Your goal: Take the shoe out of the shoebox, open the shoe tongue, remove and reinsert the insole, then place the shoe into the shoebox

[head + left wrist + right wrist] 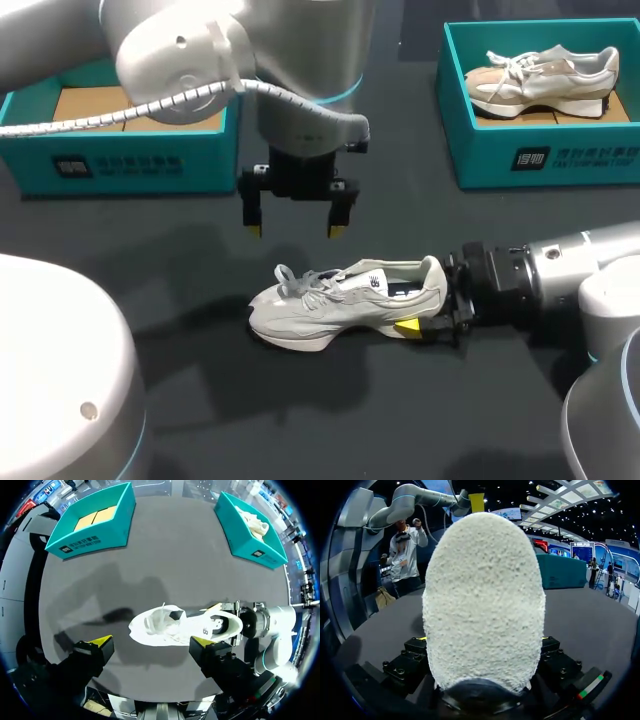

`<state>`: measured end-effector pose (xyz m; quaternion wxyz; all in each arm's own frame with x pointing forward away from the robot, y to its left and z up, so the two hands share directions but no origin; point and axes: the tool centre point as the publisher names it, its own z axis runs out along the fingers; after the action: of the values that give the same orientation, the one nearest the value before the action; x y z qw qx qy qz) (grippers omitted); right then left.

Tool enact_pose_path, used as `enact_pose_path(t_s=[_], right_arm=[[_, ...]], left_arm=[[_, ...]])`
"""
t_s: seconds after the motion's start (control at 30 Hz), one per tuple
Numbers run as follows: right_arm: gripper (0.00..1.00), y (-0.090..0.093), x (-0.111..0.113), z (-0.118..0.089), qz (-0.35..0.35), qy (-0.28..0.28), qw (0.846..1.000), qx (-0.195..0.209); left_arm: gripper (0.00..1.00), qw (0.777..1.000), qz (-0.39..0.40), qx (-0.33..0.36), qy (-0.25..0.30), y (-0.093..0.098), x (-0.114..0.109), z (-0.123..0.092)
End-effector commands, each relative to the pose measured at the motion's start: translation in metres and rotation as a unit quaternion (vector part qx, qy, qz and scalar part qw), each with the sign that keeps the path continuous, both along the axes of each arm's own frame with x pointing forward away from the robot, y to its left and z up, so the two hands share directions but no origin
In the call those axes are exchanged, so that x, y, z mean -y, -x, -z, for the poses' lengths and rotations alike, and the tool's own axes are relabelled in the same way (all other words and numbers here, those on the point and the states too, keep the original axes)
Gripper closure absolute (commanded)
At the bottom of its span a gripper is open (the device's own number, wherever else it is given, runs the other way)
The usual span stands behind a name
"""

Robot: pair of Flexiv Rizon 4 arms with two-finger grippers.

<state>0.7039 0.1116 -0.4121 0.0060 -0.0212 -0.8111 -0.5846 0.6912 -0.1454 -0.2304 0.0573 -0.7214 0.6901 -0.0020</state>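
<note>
A pale grey sneaker [340, 300] lies on its sole in the middle of the dark table, toe to the left. Its heel [482, 600] sits between the fingers of my right gripper [422, 305], which comes in low from the right and is shut on it from both sides. My left gripper [295, 231] hangs open a little above and behind the laces, touching nothing. In the left wrist view the shoe [180, 627] lies ahead of and below that gripper [151, 641], and the dark insole shows in the shoe's mouth.
A teal shoebox [120, 160] with cardboard inside stands at the back left. Another teal shoebox [545, 160] at the back right holds a second pale sneaker [545, 80]. Bare tabletop lies in front of the shoe.
</note>
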Motion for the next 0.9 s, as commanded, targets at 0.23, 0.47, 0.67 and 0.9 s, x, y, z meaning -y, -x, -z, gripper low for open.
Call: enact_pose_path(t_s=[0.23, 0.47, 0.67, 0.9], right_arm=[[1.0, 0.0, -0.001, -0.001, 0.0, 0.002, 1.0, 0.0], [1.0, 0.0, -0.001, -0.001, 0.0, 0.002, 1.0, 0.0], [1.0, 0.0, -0.001, -0.001, 0.0, 0.002, 1.0, 0.0], [1.0, 0.0, -0.001, -0.001, 0.0, 0.002, 1.0, 0.0]], left_arm=[[0.0, 0.999, -0.013, -0.043, -0.028, -0.009, 0.058, 0.026], [0.0, 0.997, -0.025, -0.055, -0.043, -0.001, 0.084, 0.04], [0.02, 0.996, -0.04, -0.057, -0.06, 0.004, 0.098, 0.056], [0.13, 0.994, -0.054, -0.063, -0.072, 0.002, 0.112, 0.068]])
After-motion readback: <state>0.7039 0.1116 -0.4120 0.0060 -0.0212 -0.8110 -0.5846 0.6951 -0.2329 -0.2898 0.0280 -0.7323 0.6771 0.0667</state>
